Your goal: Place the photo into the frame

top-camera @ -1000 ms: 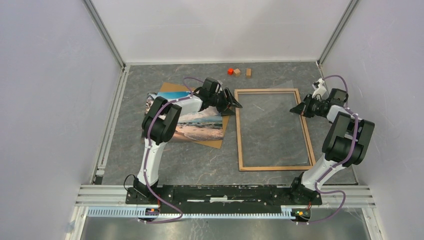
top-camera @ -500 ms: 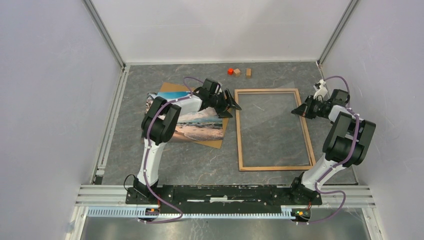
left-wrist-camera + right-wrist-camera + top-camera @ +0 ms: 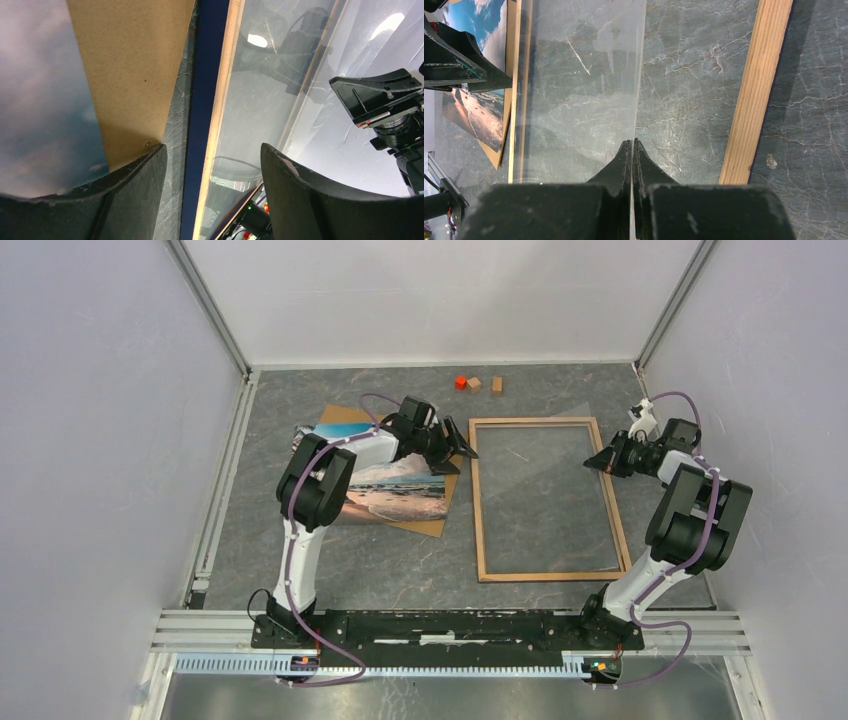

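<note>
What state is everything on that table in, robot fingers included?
photo: lying face up on the backing board, outside the frame.
frame: flat on the table, wood side up, no photo inside.
clear sheet: over the frame, one edge pinched by the right fingers.
backing board: flat under the photo.
left fingers: open, empty, above the frame's left rail.
right fingers: shut on the clear sheet.
three small blocks: loose by the far wall.

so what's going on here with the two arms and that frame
Two arms are framing a beach photo. It lies on a brown backing board, left of the wooden frame, not yet in it. The right pincer is closed on the edge of the clear sheet over the frame. The left pincer is open above the frame's left rail.
</note>
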Robot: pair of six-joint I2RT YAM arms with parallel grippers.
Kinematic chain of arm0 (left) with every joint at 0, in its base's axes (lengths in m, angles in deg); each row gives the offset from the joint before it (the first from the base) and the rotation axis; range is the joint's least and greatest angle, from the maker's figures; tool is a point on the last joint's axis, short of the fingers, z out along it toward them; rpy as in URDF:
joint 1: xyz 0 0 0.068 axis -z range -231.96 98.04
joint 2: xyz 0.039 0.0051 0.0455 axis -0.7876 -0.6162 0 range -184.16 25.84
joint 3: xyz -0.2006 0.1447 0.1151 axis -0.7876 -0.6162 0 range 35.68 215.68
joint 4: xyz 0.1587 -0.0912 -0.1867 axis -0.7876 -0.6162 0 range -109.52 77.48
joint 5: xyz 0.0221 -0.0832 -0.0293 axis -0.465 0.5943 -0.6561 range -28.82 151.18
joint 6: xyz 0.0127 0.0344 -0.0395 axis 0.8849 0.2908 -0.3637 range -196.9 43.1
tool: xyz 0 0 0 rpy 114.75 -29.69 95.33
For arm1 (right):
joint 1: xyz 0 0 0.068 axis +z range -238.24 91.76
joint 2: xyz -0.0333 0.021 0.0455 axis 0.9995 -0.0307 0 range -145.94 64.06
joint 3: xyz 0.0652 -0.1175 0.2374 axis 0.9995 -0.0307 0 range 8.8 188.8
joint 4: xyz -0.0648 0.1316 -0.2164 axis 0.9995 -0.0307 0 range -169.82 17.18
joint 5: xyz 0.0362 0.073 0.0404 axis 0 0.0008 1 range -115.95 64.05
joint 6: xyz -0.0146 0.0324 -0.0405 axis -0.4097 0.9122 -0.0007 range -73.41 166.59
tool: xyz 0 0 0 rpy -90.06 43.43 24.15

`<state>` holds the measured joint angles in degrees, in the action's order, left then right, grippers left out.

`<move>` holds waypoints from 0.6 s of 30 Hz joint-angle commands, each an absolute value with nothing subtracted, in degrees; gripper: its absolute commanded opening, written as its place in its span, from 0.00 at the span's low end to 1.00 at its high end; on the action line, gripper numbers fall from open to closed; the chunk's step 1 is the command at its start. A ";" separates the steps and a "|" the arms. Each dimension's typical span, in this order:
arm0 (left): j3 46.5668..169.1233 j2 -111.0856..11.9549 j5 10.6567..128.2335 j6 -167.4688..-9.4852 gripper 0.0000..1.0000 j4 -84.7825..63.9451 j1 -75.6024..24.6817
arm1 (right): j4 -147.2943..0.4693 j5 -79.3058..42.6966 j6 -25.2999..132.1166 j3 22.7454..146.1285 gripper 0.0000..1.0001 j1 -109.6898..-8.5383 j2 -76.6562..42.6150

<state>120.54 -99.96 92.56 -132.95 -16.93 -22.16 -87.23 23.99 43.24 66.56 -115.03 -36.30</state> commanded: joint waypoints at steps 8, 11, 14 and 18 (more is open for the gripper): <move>117.91 -95.98 90.61 -129.24 0.75 -17.59 -23.77 | -85.70 22.97 41.72 68.80 0.00 -115.40 -35.94; 117.78 -95.90 90.71 -128.93 0.75 -17.96 -24.01 | -86.21 22.49 41.25 69.03 0.00 -115.44 -36.00; 117.82 -95.81 90.70 -128.75 0.75 -18.01 -24.10 | -86.11 22.53 41.27 69.07 0.00 -115.49 -36.04; 117.54 -95.63 90.60 -128.58 0.75 -18.23 -24.14 | -86.00 22.48 41.50 69.09 0.00 -115.92 -35.88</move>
